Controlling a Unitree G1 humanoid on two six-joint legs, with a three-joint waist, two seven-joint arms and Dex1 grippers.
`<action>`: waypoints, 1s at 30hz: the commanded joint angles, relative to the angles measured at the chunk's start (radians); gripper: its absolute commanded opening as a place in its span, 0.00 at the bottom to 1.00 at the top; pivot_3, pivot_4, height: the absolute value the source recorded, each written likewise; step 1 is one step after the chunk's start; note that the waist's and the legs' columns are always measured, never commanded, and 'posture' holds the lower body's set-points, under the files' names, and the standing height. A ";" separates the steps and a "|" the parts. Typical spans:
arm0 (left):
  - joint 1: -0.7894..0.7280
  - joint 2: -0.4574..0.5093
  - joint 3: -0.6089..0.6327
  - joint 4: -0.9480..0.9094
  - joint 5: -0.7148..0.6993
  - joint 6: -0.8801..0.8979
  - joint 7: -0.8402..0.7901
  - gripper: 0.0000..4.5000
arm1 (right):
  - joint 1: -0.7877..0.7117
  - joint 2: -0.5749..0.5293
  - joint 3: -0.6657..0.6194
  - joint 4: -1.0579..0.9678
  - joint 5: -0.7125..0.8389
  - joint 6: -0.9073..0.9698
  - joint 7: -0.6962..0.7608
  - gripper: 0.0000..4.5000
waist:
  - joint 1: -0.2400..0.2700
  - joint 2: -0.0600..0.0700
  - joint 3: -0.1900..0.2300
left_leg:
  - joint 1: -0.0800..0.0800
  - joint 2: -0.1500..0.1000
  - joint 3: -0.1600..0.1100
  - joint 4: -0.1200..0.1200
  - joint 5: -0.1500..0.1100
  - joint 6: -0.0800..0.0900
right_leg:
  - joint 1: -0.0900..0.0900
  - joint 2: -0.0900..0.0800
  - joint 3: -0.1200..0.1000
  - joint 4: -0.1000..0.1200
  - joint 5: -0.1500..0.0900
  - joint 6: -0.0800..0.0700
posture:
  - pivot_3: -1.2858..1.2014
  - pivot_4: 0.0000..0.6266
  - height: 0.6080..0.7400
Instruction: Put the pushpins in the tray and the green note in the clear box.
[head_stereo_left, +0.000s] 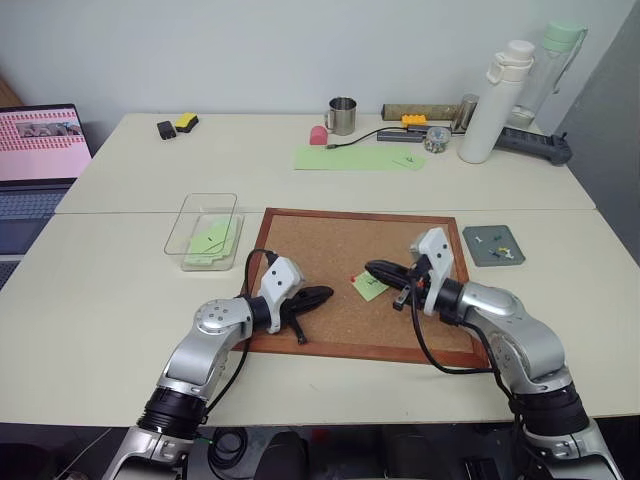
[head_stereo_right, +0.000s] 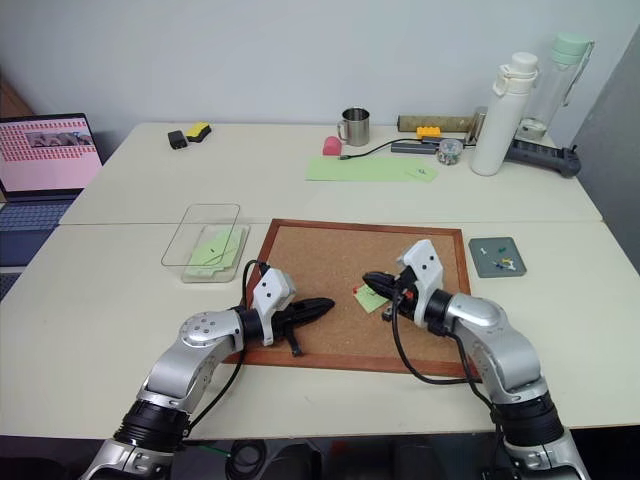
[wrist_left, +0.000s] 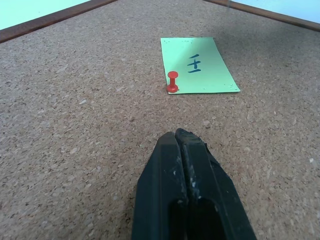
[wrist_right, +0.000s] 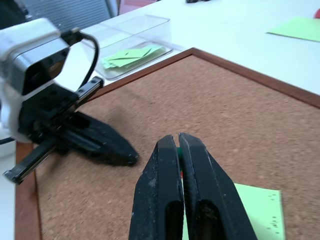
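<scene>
The note (head_stereo_left: 370, 288) lies flat on the corkboard (head_stereo_left: 340, 240), right of centre, and is kept there by a red pin (wrist_left: 172, 81) driven through one corner. Until that pin is drawn, the note cannot be lifted away. Small holes are seen at other corners of the note, so it is judged that other pins have already been taken out. The right gripper (head_stereo_left: 372, 268) is moving well above the note with its fingers pressed together. A sliver of green is seen between them in the right wrist view. This is a green pin pinched there. The left gripper (head_stereo_left: 325, 294) is likewise closed, with nothing in it. It is parked low over the bare cork to the left of the note and pointed towards the red pin, well apart from it; it is probably kept there so that the note is left free for the right arm. The tray (head_stereo_left: 475, 255) is set on the table just beyond the board's right edge, within easy reach of the right arm, and a few small pins (head_stereo_left: 497, 240) already lie in it. The clear box (head_stereo_left: 195, 212) stands off the board's far left corner on the left arm's side, with green slips (head_stereo_left: 212, 240) already inside. By this layout pins are given to the right arm and notes to the left. The task is judged to be at the pin-clearing step, with the note yet to be boxed.
</scene>
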 joint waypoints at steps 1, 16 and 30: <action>0.018 0.007 -0.020 0.026 0.019 0.016 -0.005 0.00 | -0.037 0.008 -0.168 0.002 0.012 -0.023 -0.127 0.00 | 0.000 0.000 0.000 | 0.000 0.000 0.000 0.000 0.000 0.000 | 0.000 0.000 0.000 0.000 0.000 0.000 | 0.52 0.24 1.00; 0.016 0.004 -0.021 0.036 0.024 0.005 -0.006 0.00 | -0.147 -0.205 -0.310 0.491 -0.153 -0.166 -0.206 0.00 | 0.000 0.000 0.000 | 0.001 0.000 0.002 0.000 0.000 0.000 | 0.000 0.000 0.002 0.000 0.000 0.000 | 0.52 0.24 1.00; 0.040 0.016 -0.013 0.005 0.018 0.017 -0.001 0.00 | -0.161 -0.198 -0.310 0.583 -0.157 -0.217 -0.187 0.48 | -0.002 0.000 0.000 | 0.001 0.000 0.003 0.000 0.000 0.001 | 0.000 0.000 0.003 0.000 0.000 0.000 | 0.52 0.24 1.00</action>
